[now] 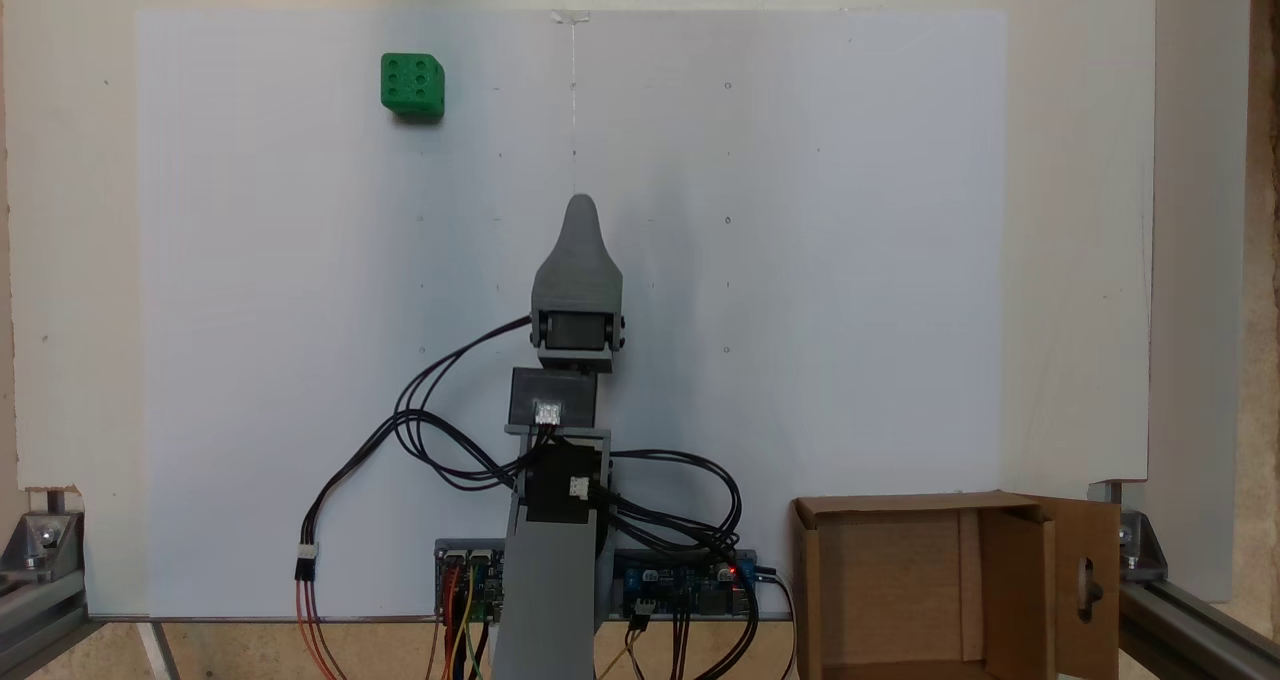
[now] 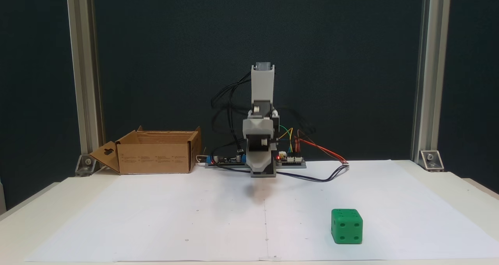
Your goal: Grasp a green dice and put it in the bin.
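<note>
— White paper covers the table before a dark backdrop. What's at the left in the front-facing fixed view?
— The bin, a cardboard box, open-topped, beside the arm's base.
— And centre?
— The gripper, folded down; its jaws are partly parted.
— The green dice?
— Right foreground, on the paper, well apart from gripper and bin.

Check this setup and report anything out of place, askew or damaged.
Nothing stands out. The green dice sits flat on the white sheet, apart from the claw. The bin stands upright beside the arm's base with its slotted flap folded outward. Nothing looks spilled or broken.
</note>
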`<state>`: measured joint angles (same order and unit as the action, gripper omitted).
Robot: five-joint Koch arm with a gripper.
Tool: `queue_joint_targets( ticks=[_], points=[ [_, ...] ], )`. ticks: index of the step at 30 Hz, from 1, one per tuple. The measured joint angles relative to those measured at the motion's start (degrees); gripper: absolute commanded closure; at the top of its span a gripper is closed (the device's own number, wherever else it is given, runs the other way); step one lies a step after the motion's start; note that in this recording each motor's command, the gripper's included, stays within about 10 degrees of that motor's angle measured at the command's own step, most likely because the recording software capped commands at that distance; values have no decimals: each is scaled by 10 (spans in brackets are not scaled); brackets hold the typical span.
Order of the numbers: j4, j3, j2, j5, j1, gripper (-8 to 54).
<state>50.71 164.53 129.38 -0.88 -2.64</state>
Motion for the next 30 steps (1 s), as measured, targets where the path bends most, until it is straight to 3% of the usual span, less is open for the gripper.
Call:
queue_joint_targets(
  ticks=[10,21,25,30],
  points=[
    [-379,-292,-8,0,1,40],
    [-797,-592,-227,19,29,39],
    [-934,-606,-248,54,57,39],
    [-1099,-774,-349,92,83,21]
  ],
)
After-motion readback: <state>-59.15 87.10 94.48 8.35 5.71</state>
